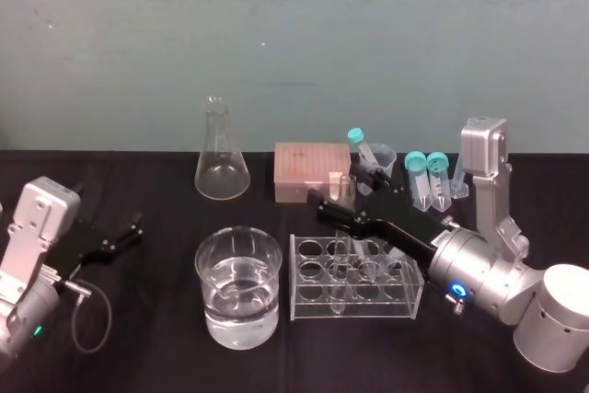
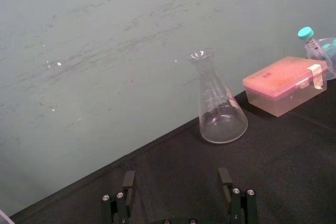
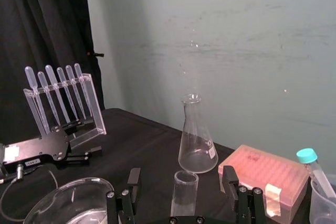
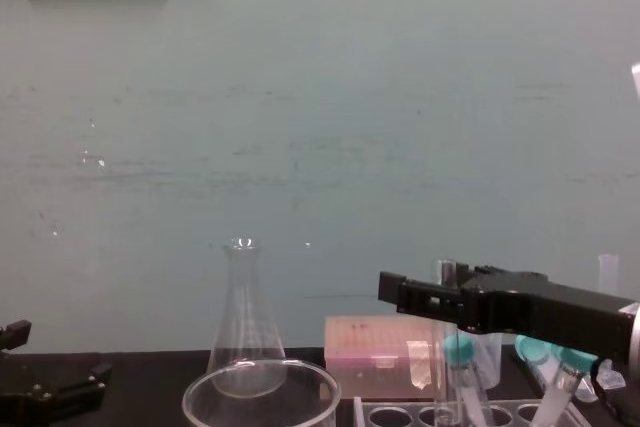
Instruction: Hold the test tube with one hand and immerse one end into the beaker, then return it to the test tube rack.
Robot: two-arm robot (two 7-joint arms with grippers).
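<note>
Beaker: I see clear liquid inside.
Test tube: upright in the test tube rack.
Right end effector: wide, fingers either side of it.

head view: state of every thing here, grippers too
test tube: upright in test tube rack, uncapped, not gripped
beaker: part filled with clear liquid
flask: upright, empty
pink box: lid shut
right gripper: open, around test tube
left gripper: open, parked at left
</note>
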